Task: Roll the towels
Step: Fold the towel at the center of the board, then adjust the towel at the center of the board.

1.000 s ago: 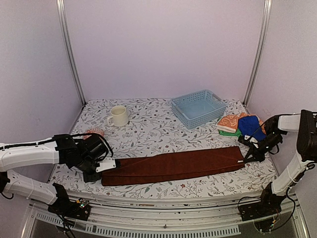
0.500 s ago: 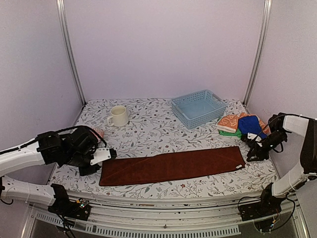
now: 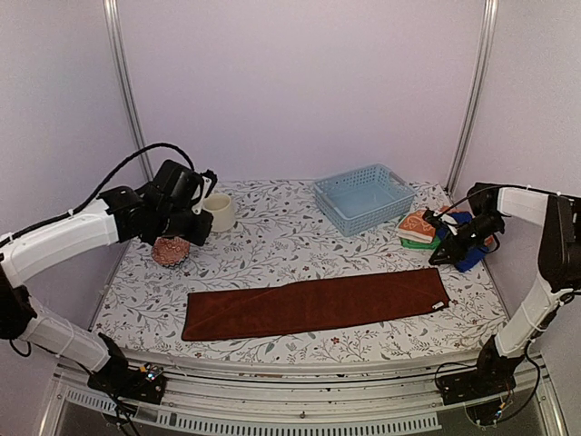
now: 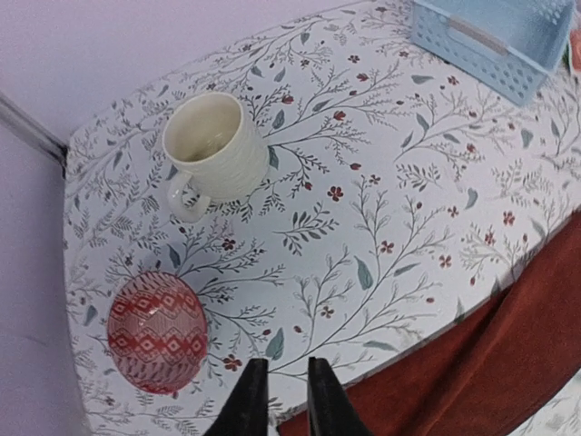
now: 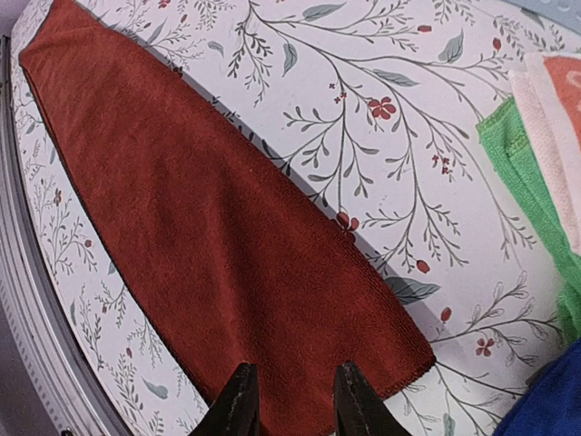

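Observation:
A dark rust-brown towel (image 3: 313, 307) lies flat as one long strip along the table's front, and no gripper touches it. My left gripper (image 3: 191, 238) hangs raised over the back left, its jaws a narrow gap apart with nothing between them (image 4: 280, 398); the towel's left end (image 4: 490, 363) lies below and to its right. My right gripper (image 3: 442, 252) hovers above the towel's right end (image 5: 227, 236), jaws open and empty (image 5: 295, 400). Beside it lie the royal-blue towel (image 3: 470, 247), the orange patterned towel (image 3: 418, 222) and the green towel (image 3: 418, 242).
A cream mug (image 3: 218, 212) and a red patterned bowl (image 3: 170, 252) stand at the back left under my left arm. A pale blue lattice basket (image 3: 365, 197) sits at the back right. The table's front edge (image 3: 300, 359) runs just below the brown towel.
Both grippers let go of the brown towel's ends and rose. The left arm swung back over the bowl; the right drew back toward the towel pile. The towel now lies flat.

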